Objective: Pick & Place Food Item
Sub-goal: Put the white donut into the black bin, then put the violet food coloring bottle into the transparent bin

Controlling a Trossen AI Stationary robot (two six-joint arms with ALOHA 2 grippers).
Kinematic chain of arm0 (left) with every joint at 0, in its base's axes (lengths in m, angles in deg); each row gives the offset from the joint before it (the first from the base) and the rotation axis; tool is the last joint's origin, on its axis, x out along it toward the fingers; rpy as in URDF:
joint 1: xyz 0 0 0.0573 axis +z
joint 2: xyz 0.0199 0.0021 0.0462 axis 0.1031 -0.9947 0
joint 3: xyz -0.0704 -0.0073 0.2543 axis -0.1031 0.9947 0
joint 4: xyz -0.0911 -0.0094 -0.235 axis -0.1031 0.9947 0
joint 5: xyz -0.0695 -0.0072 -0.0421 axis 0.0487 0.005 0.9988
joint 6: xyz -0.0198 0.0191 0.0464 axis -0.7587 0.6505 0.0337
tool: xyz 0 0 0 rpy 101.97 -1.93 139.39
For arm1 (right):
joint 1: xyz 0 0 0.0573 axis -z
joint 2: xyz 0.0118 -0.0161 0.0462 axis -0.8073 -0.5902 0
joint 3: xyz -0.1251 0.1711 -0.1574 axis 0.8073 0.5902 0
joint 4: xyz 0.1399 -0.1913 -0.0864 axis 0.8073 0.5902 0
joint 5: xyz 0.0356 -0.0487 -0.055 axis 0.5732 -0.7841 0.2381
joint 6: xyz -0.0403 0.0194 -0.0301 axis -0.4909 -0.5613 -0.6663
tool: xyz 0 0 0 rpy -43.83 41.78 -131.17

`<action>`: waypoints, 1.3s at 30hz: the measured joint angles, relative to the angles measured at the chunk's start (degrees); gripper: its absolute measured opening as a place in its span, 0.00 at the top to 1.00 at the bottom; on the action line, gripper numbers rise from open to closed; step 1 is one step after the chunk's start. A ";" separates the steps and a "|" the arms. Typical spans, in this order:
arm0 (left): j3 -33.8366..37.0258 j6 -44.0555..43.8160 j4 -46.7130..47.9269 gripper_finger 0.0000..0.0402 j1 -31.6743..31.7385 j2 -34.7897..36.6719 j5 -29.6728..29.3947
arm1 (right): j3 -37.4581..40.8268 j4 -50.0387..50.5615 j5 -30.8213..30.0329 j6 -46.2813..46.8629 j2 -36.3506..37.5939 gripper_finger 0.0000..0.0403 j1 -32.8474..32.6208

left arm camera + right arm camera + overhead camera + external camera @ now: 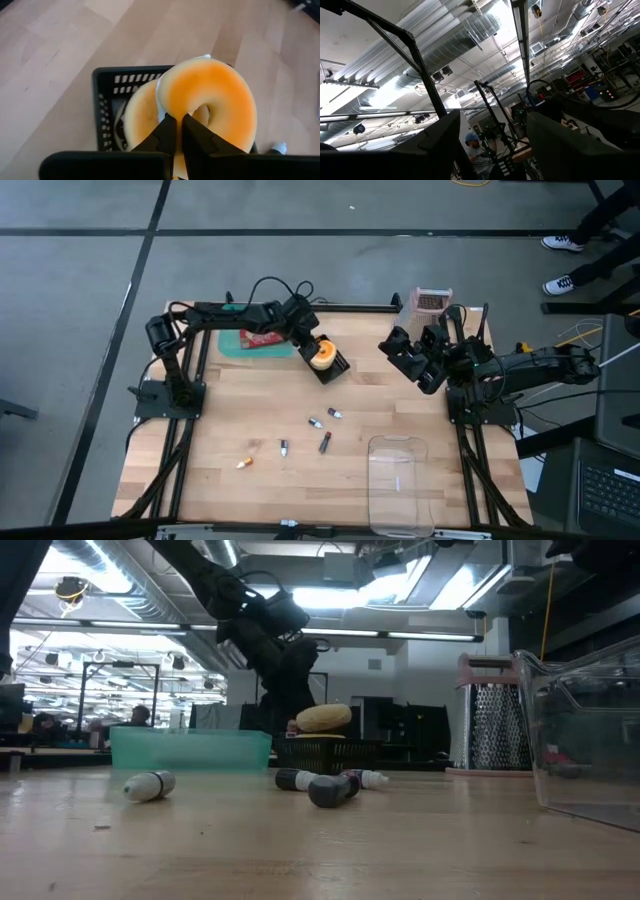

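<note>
Presently the left gripper (175, 125) is pinched nearly closed on the rim of an orange bagel (210, 107), holding it over a small black basket (331, 365). A second bagel half (140, 117) lies inside that basket. The basket stands just beside a green tray (240, 343). Well apart from the basket, the right gripper (410, 360) waits raised, fingers half open and empty.

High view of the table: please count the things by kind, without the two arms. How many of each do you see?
bagels: 2
black basket: 1
green tray: 1
red item in the tray: 1
small markers: 5
clear box: 1
grater: 1
Total: 12
</note>
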 joint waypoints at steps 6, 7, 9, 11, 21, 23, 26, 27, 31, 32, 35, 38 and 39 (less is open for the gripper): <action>0.00 0.83 -0.11 0.82 -0.16 0.00 0.32 | 0.00 -0.02 -0.91 -0.24 0.00 0.43 0.00; 0.00 0.82 -0.13 0.79 -0.16 0.00 0.08 | 0.00 0.00 -1.05 -0.24 0.00 0.43 0.00; 0.00 0.92 -0.11 0.73 -0.06 0.00 -0.87 | 0.00 0.00 -1.05 -0.24 0.00 0.43 0.02; 0.00 0.96 -0.11 0.68 0.16 0.00 -1.22 | 0.00 0.02 -1.05 -0.25 0.00 0.43 0.02; -0.13 1.91 -3.10 0.55 3.42 4.31 -3.73 | 0.00 0.03 -1.05 -0.27 0.00 0.43 0.02; -1.42 1.91 -4.28 0.55 5.27 6.91 -3.62 | 0.00 0.06 -1.23 -0.27 0.00 0.43 0.02; -4.17 -0.83 -7.46 0.55 8.30 11.89 -2.20 | 0.00 0.49 -2.89 -0.30 0.00 0.43 0.02; -4.84 -2.46 -8.46 0.55 9.35 13.79 -1.16 | 0.00 0.55 -3.16 -0.22 0.00 0.43 0.02; -5.97 -8.63 -12.84 0.55 12.54 22.30 2.81 | 0.00 -1.02 -4.94 5.43 -0.02 0.43 -0.35; -5.98 -9.98 -13.72 0.55 12.97 24.74 3.37 | 0.00 -2.20 -4.94 5.04 -0.02 0.43 -0.85; -6.01 -13.49 -13.16 0.55 13.17 31.91 4.16 | -0.74 -6.60 -5.55 1.19 -0.57 0.43 -2.65; -6.01 -17.10 -10.42 0.55 11.82 38.39 4.77 | -3.60 -8.75 -9.16 -0.28 -1.09 0.43 -4.03; -6.01 -18.28 -9.08 0.55 10.90 40.51 4.66 | -4.66 -8.69 -10.22 -0.34 -1.32 0.43 -4.30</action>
